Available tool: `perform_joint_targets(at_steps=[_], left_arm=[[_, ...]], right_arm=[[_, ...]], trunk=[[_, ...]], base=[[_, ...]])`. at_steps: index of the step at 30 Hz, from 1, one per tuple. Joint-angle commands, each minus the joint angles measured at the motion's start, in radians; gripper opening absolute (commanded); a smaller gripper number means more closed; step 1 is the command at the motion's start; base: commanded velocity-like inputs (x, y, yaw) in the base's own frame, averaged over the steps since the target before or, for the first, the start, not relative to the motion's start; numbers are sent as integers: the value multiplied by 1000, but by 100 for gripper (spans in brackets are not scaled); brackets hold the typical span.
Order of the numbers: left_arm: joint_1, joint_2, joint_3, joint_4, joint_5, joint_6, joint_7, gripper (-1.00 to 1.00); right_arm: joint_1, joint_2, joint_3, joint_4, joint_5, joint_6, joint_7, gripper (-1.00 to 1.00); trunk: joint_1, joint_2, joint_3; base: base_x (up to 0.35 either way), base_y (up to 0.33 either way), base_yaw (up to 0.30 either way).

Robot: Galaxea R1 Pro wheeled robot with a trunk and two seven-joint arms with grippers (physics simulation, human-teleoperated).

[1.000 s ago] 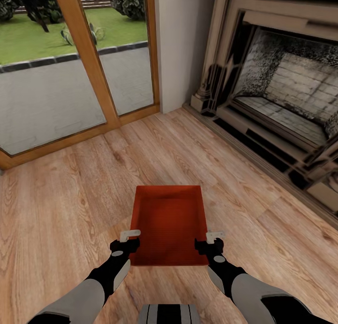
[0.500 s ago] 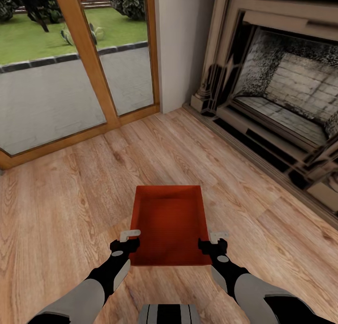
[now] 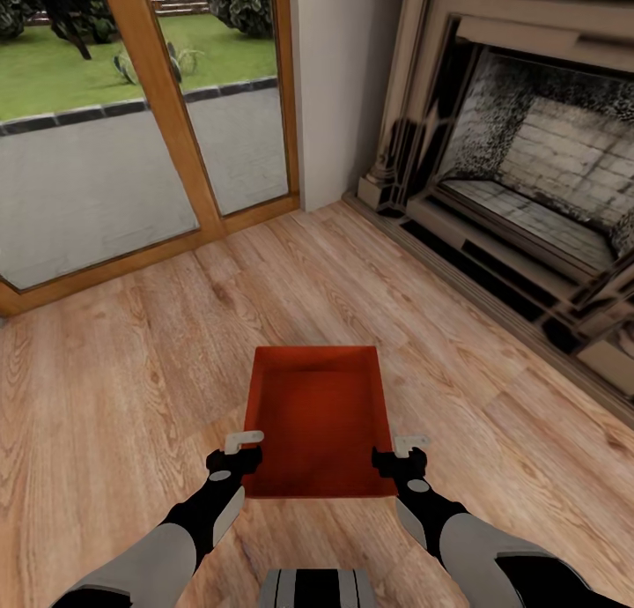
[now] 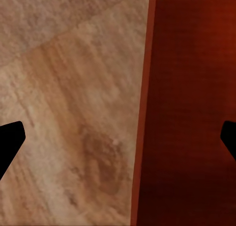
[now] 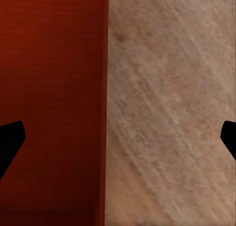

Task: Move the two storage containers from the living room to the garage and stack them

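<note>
Orange-red storage container (image 3: 317, 418) lies lengthwise ahead on the wood floor (image 3: 132, 370); left pincer (image 3: 243, 441) and right pincer (image 3: 406, 442) each straddle a side wall, spread wide, gripping nothing.

Even, bright, shadowless simulator light; both wrist views are softly blurred.
</note>
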Motion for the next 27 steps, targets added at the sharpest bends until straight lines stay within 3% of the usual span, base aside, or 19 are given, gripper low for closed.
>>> perform_joint_targets(at_steps=[1,6,27], left_arm=[[-1,0,-8,1,9,-3,7,100],[-1,0,-8,1,9,-3,7,100],[-1,0,-8,0,9,-3,7,100]], right_arm=[[-1,0,-3,1,11,-1,-6,100],[0,0,-3,1,11,-2,-6,100],[0,0,-2,1,11,-1,-6,100]], trunk=[[4,-7,-4],[23,-42,-19],[23,-42,-19]], base=[[0,0,0],[0,0,0],[0,0,0]])
